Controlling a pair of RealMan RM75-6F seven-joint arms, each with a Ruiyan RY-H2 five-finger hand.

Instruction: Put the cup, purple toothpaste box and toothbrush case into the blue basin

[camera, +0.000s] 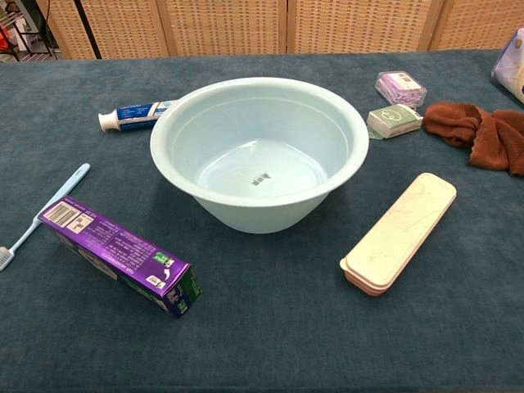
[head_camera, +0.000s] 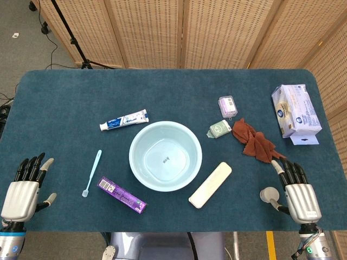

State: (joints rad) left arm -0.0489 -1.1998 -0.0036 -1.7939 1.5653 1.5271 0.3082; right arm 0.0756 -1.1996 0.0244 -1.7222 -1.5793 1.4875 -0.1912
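**Nothing yet in the basin as both hands wait at the table's near edge**

Empty still, the blue basin (head_camera: 165,156) sits mid-table, the purple toothpaste box (head_camera: 121,194) near its left and the cream toothbrush case (head_camera: 210,184) just beside its right. A whitish cup is visible by the right hand's thumb. Left hand (head_camera: 24,187) and right hand (head_camera: 297,189) rest open, holding nothing. Judged best: each hand takes its nearer item, gripping across the narrow sides.

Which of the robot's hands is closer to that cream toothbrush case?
The right hand. It rests at the table's near right corner, just right of the toothbrush case. The left hand sits at the near left corner, left of the toothbrush.
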